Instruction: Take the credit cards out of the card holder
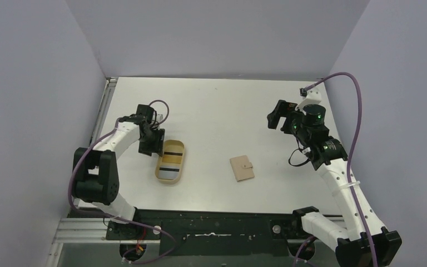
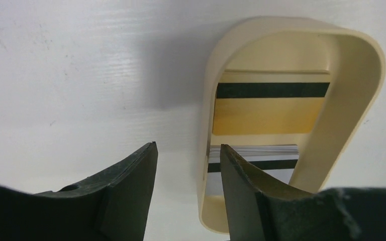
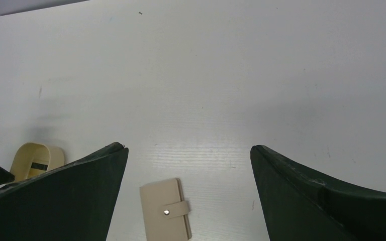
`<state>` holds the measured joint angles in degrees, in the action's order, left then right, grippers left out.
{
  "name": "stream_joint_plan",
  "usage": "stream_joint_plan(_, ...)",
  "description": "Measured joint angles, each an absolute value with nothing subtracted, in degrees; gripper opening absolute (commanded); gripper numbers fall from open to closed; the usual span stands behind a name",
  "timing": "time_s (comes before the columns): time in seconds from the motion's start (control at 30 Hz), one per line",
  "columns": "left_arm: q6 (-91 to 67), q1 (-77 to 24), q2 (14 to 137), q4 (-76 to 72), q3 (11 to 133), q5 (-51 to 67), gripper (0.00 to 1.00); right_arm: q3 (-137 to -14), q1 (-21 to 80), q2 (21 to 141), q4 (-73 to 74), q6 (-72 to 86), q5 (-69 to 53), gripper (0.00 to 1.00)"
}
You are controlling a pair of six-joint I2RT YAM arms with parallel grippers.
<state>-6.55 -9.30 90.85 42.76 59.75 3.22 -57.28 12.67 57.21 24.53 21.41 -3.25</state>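
Overhead and wrist views of a white desk (image 1: 217, 111) carrying two tan items.

(a) The card holder (image 1: 242, 168) lies flat and folded shut a little right of the desk's middle, towards the near edge. Its strap tab crosses the front flap, and the small snap button shows on the tab. No tool touches it and no card shows at its edges.

(b) An oval tray (image 1: 170, 161) with a raised rim sits left of the middle, also towards the near edge and well apart from the card holder. Two credit cards (image 2: 270, 116) lie flat inside it, one beyond the other, each showing a black stripe. In the left wrist view the farther card looks yellowish and the nearer one whitish.

(c) The left tool (image 2: 188, 168) hangs at the tray's left side with its fingers parted and nothing between the pads. One finger (image 2: 125, 196) is over bare desk and the other is over the tray's interior, so the tray's left wall lies in the gap. Whether either finger touches the rim cannot be told.

(d) The right tool (image 3: 188, 149) is raised above the desk near the right edge, about midway between the near and far edges. Its fingers are spread wide and hold nothing. It points towards the middle of the desk, and both the card holder and the tray appear low in its wrist view.
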Motion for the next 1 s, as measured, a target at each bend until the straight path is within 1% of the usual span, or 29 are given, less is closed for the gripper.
stream_joint_plan(0.17,-6.0,-9.8,95.3,41.7,62.2,1.5,0.34,-56.8,12.3,56.5,24.6,21.4,-3.2,1.00)
stream_joint_plan(0.57,-4.8,-12.4,101.3,40.9,66.8,-1.1,0.17,-56.2,11.3,54.4,25.0,20.4,-2.7,1.00)
stream_joint_plan(0.73,-4.6,-12.7,103.3,40.9,68.7,-1.0,0.02,-56.2,11.2,54.2,25.1,20.1,-2.7,1.00)
stream_joint_plan(0.77,-4.6,-12.7,103.7,40.9,69.1,-0.8,0.00,-56.2,11.2,54.2,25.2,20.1,-2.7,1.00)
stream_joint_plan(1.0,-3.6,-14.2,105.4,41.0,72.0,-0.8,0.00,-56.2,10.8,54.0,26.1,19.9,-2.7,1.00)
